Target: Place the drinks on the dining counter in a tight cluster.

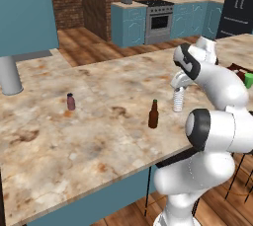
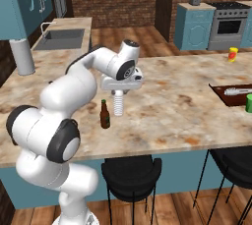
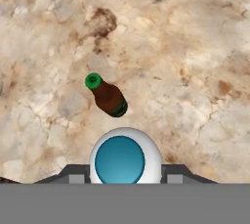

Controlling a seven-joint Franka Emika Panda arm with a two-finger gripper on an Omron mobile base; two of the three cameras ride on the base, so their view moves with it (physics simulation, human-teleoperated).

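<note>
Three drinks sit on the beige marbled stone table [image 1: 99, 136]: the tool [image 2: 118, 102] is clamped around the pale ribbed plastic water bottle [image 2: 118, 105], just beside the upright green-capped brown glass bottle [image 1: 153, 115]; the short maroon bottle [image 1: 71, 102] stands well apart.

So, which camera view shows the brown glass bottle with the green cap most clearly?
The hand view: the brown glass bottle appears large from above, its green cap and body unobstructed on the dining counter. In the left base view and right base view it stands upright but small, beside the water bottle held in the gripper.
</note>
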